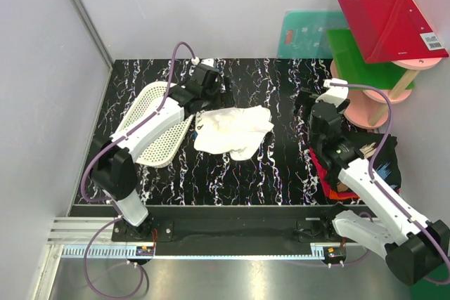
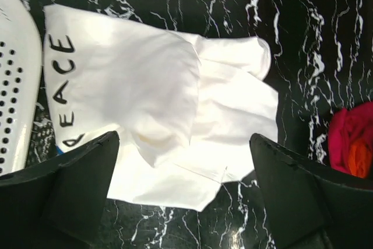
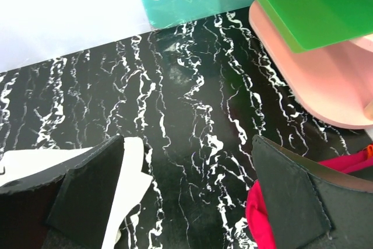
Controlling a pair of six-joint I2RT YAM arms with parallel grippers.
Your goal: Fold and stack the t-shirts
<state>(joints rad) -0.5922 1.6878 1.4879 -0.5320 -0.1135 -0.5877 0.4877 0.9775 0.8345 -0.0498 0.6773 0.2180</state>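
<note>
Note white t-shirt crumpled mid-table, black lettering along one edge ("PEACE" readable). Log mesh basket just beside it at 9 o'clock. Record left gripper above the shirt's 11 o'clock end, fingers spread wide, holding nothing. Log red-orange t-shirt and black t-shirt heaped at 3 o'clock. Record right gripper over bare table just behind that heap, fingers likewise wide, empty.

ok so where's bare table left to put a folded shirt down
Bare table between the white t-shirt and the shirt pile, and along the near edge. Crowded at the mesh basket on the left and the pink stand back right.
</note>
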